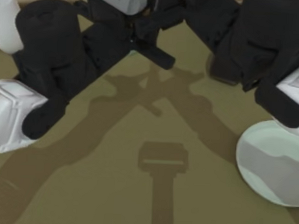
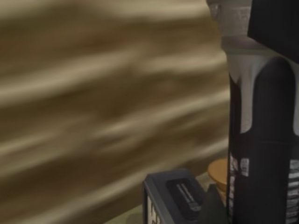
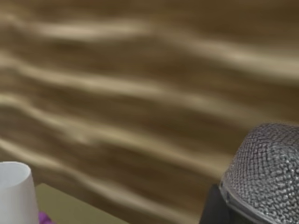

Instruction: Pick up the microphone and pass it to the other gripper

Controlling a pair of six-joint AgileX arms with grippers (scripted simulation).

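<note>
Two AgileX arms meet high above the far middle of an olive-green table, with the microphone held up between them.

Nearest in the top view lies the bare olive-green table (image 1: 111,189), crossed by the arms' shadows, with a pale round plate (image 1: 281,167) at its right edge. Farther off, a white cup (image 1: 4,19) stands at the far left. At the far edge the left gripper (image 1: 152,45) and right gripper (image 1: 193,17) converge, nearly touching. The small microphone with a silver mesh head (image 3: 266,172) fills a corner of the right wrist view, very close to that camera; a dark handle-like cylinder rises upright close to the left wrist camera. Which gripper clasps it, and whether either is parted or clenched, cannot be told. The handover appears under way, the microphone's long axis likely running between the two claws.
</note>
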